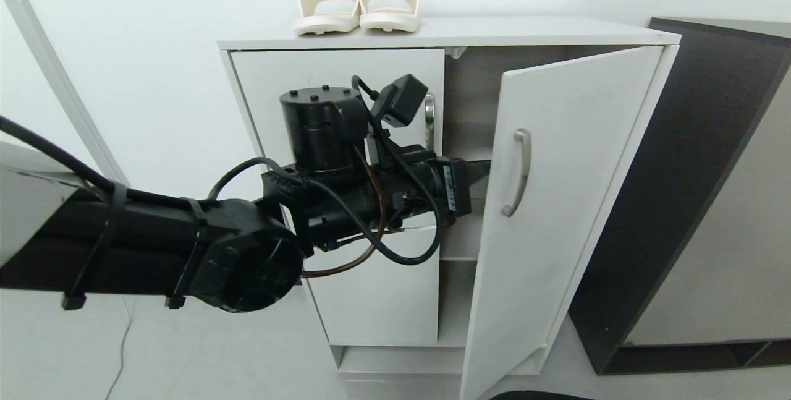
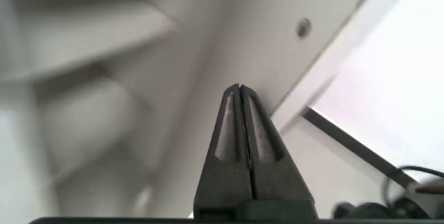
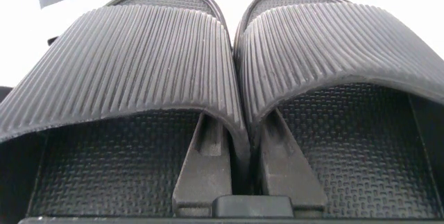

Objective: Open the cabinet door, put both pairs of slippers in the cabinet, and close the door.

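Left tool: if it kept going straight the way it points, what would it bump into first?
Probably the cabinet's inner panel just ahead of the shut left tool, beside the shelves. Whether that panel is the side wall or the open door's back is unclear.

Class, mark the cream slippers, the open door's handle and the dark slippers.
cream slippers (image 1: 326, 25): head view, front edge of one sole.
door handle (image 1: 526, 168): head view, middle of the bar.
dark slippers (image 3: 152, 57): right wrist view, ribbed strap.

Right door half open; left end effector occupies gap; left door shut.
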`<state>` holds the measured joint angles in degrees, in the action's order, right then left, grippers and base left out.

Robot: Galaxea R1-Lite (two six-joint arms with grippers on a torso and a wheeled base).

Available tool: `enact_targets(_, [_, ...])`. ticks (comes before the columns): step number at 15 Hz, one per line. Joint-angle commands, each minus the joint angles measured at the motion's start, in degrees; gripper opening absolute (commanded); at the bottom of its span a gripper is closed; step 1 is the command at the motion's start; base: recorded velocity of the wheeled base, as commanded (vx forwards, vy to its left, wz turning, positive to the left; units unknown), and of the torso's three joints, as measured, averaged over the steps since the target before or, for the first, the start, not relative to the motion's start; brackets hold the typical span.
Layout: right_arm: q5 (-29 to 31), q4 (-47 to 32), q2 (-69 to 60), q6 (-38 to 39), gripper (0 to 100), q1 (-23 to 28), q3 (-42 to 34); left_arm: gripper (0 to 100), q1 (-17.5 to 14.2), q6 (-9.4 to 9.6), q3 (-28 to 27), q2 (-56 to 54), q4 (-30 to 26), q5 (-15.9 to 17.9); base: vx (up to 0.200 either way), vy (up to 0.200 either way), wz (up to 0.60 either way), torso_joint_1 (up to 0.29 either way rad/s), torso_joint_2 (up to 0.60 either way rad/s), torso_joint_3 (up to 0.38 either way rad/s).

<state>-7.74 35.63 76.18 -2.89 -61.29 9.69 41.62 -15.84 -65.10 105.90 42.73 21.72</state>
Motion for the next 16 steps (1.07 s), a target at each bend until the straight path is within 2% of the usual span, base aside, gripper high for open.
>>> enact_targets(1, [0.0,0.2,-0.2,0.0,0,-1.5,-0.9,0,5.5,0.19,0.7,0.4,1.6,0.0,-0.2,0.0,0.0,0.007,0.0,0.002])
enact_targets(2, [0.0,0.2,-0.2,0.0,0,-1.5,-1.0,0,7.2,0.1,0.6,0.4,2.3,0.0,-0.2,0.0,0.0,-0.007,0.0,0.002])
enact_targets(4, [0.2,0.3,-0.3,0.0,0,-1.5,-1.0,0,7.6,0.1,0.1,0.4,2.6,0.0,-0.1,0.0,0.0,-0.001,0.0,-0.001])
enact_targets(7, [0.0,0.6,0.1,0.0,0,-1.5,-0.3,0,4.8,0.28,0.3,0.0,3.0,-2.4,0.0,0.0,0.0,0.0,0.0,0.0])
enact_targets(9, [3.5,1.4,0.5,0.6,0,-0.3,3.1,0,2.4,1.16,1.7,-1.2,6.3,-7.0,0.0,0.0,0.0,0.0,0.0,0.0])
enact_targets(10, [7.2,1.3,1.2,1.7,0,1.8,5.0,0,1.3,1.77,3.0,-3.9,6.3,-9.8,0.0,0.0,0.0,0.0,0.0,0.0])
enact_targets(12, [17.5,1.3,4.5,5.4,0,6.5,8.9,0,-2.0,1.86,8.2,-12.8,5.7,-17.4,0.0,0.0,0.0,0.0,0.0,0.0])
enact_targets(13, [24.0,1.5,6.9,6.8,0,9.2,11.1,0,-4.4,3.09,12.0,-19.2,3.7,-22.0,0.0,0.0,0.0,0.0,0.0,0.0])
enact_targets(14, [27.3,1.5,8.3,7.5,0,11.0,13.8,0,-5.7,5.11,15.0,-24.6,0.0,-25.5,0.0,0.0,0.0,0.0,0.0,0.0])
enact_targets(15, [29.5,1.5,9.9,9.3,0,12.5,16.9,0,-6.3,6.17,18.9,-32.5,-6.0,-28.1,0.0,0.0,0.0,0.0,0.0,0.0])
enact_targets(16, [30.9,1.5,11.1,11.4,0,13.0,18.9,0,-6.5,6.34,21.8,-39.0,-11.9,-29.4,0.0,0.0,0.0,0.0,0.0,0.0])
